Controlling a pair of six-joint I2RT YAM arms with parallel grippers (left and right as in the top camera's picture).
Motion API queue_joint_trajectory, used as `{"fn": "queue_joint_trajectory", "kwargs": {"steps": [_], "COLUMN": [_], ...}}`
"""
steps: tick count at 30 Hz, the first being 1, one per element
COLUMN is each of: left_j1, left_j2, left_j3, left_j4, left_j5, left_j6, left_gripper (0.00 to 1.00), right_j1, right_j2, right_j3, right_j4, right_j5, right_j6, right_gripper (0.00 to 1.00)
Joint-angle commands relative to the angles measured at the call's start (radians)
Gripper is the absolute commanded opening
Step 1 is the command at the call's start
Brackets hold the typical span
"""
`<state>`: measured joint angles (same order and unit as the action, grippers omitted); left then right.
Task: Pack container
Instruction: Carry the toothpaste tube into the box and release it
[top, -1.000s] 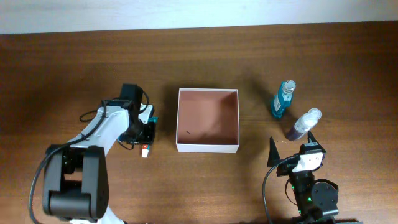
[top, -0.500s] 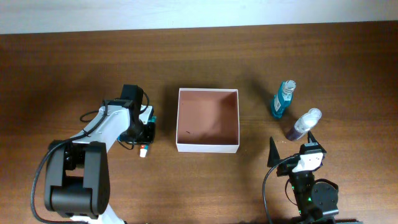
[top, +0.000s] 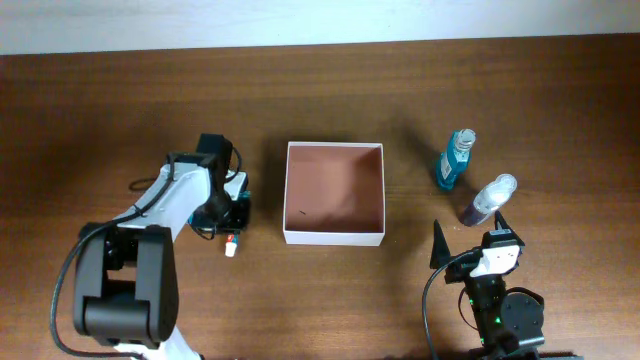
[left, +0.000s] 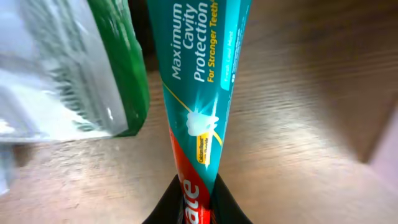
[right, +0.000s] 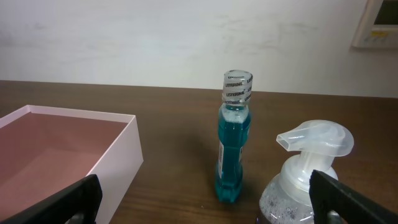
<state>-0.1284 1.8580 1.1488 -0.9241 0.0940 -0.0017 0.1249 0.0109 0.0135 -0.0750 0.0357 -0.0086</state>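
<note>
The container (top: 334, 237) sat mid-bench, probably light and stiff-walled, best taken by a rim. The left gripper (left: 198, 208) pinched a soft toothpaste tube (left: 202, 74) between its jaws; the right gripper (top: 469, 232) held its jaws spread near the bench's front-right corner.

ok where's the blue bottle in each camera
Overhead: blue bottle at upper right, right of the box.
Left wrist: not in it.
Right wrist: blue bottle upright at centre, box at left.
Shared landmark: the box, left of the bottle in both.
</note>
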Motion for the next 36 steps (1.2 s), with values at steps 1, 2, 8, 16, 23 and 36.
{"fn": "queue_joint_trajectory", "kwargs": {"steps": [1, 2, 8, 16, 23, 36], "left_j1": [-0.003, -0.003, -0.025, -0.236, -0.404, -0.473], "left_j2": [-0.026, -0.037, -0.137, -0.201, -0.201, -0.072], "left_j3": [0.137, 0.162, 0.348, 0.376, 0.376, 0.376], "left_j4": [-0.049, -0.056, -0.128, -0.101, -0.041, -0.006], "left_j5": [0.060, 0.060, 0.080, 0.020, -0.173, -0.244], "left_j6": [-0.026, -0.037, -0.162, -0.278, -0.411, -0.477], "left_gripper": [0.01, 0.01, 0.01, 0.01, 0.01, 0.01], "right_j1": [-0.008, -0.008, -0.008, -0.008, -0.008, -0.008], "right_j2": [-0.007, -0.007, -0.007, -0.007, -0.007, -0.007], "right_j3": [-0.008, -0.008, -0.008, -0.008, -0.008, -0.008], "right_j4": [-0.004, -0.004, -0.004, -0.004, -0.004, -0.004], "right_j5": [-0.002, -0.002, -0.002, -0.002, -0.002, -0.002], "right_j6": [-0.006, -0.006, -0.006, -0.006, -0.006, -0.006], "right_gripper": [0.98, 0.98, 0.98, 0.98, 0.98, 0.98]}}
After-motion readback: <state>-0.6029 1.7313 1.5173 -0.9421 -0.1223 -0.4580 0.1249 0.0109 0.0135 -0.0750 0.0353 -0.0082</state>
